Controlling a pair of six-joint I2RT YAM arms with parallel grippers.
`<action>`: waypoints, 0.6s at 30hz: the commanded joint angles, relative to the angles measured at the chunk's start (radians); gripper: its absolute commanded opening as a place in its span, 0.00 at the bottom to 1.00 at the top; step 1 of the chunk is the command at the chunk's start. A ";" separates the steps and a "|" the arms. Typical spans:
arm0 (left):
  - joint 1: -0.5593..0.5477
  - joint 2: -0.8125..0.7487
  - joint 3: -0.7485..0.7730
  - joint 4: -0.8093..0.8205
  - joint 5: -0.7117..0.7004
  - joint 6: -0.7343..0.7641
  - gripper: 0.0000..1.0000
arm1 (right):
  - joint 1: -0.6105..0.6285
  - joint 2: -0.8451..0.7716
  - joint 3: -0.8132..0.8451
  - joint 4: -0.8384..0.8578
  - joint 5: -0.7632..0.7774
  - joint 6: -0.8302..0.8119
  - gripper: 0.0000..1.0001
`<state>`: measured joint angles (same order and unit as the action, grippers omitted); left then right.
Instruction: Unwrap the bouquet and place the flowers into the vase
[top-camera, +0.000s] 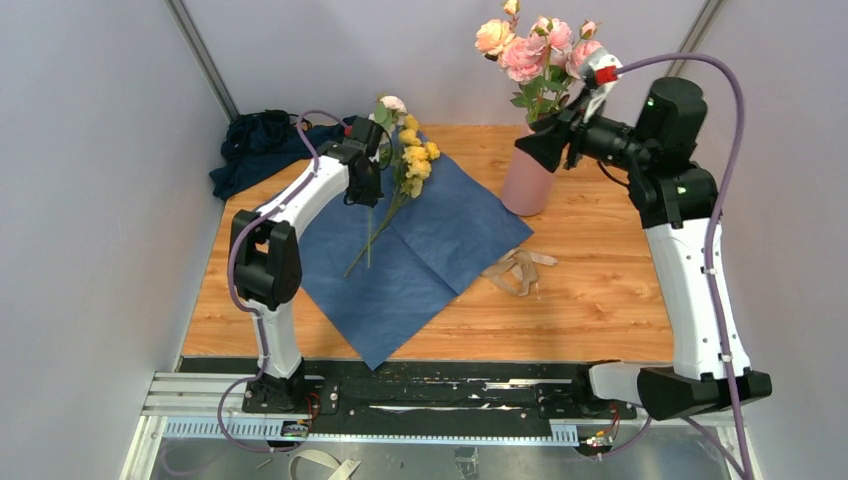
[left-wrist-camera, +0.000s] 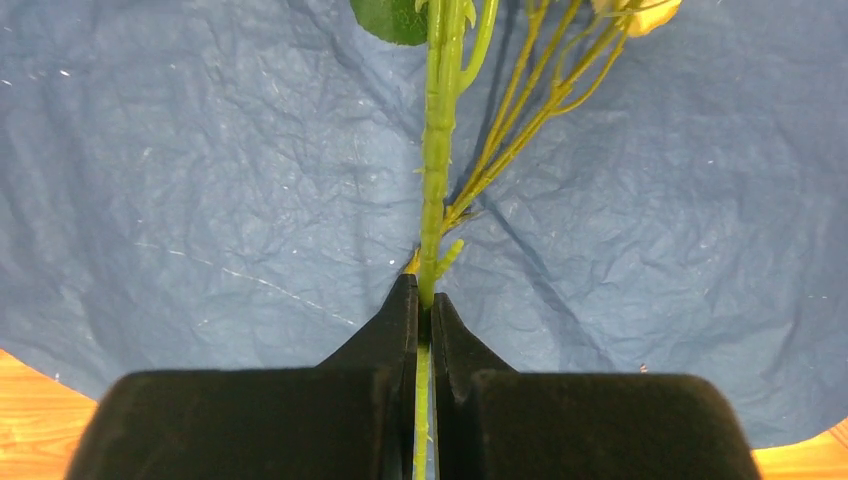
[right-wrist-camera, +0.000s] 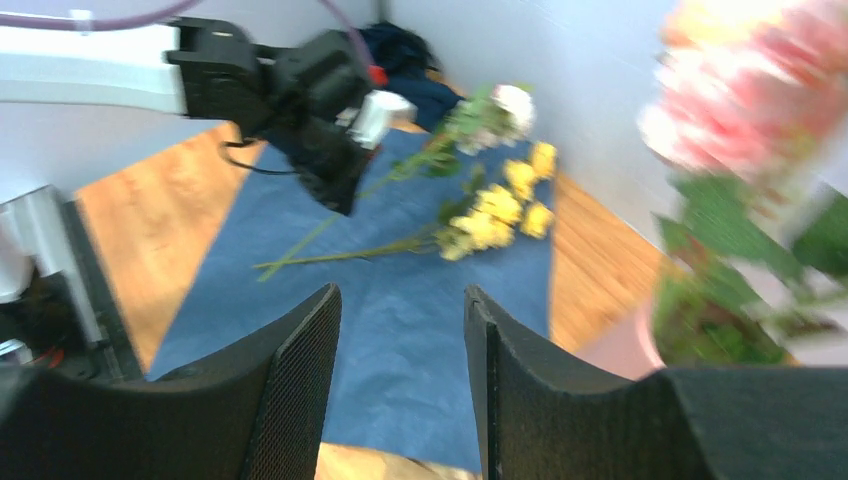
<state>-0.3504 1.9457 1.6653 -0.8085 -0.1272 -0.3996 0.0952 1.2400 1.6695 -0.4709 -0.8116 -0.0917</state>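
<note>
From above, pink flowers (top-camera: 535, 50) stand in the vase (top-camera: 527, 182) at the bench's (top-camera: 600, 300) far right with the right claw (top-camera: 535, 150) beside them, and yellow flowers (top-camera: 415, 160) lie on blue paper (top-camera: 420, 260) by the left claw (top-camera: 365, 170). Left wrist: the left claw (left-wrist-camera: 422, 300) is clenched on a green stem (left-wrist-camera: 436, 180) above the paper (left-wrist-camera: 200, 200). Right wrist: the right claw (right-wrist-camera: 400, 310) is released and empty.

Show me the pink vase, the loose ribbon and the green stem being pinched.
vase (top-camera: 526, 186), top view, bare pink side wall.
ribbon (top-camera: 516, 268), top view, middle of its tan loops.
stem (left-wrist-camera: 436, 185), left wrist view, thick green shaft above the pinch.
</note>
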 joint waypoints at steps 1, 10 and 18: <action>-0.011 -0.080 0.026 0.039 -0.028 0.029 0.00 | 0.169 0.091 0.074 -0.081 -0.037 -0.030 0.52; -0.028 -0.201 0.034 0.142 0.068 0.107 0.00 | 0.356 0.343 0.098 0.029 0.149 0.081 0.56; -0.047 -0.286 0.011 0.158 0.194 0.186 0.00 | 0.401 0.654 0.354 0.030 0.135 0.151 0.73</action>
<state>-0.3828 1.7111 1.6794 -0.6815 -0.0193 -0.2646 0.4595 1.8282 1.9099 -0.4652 -0.6849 0.0124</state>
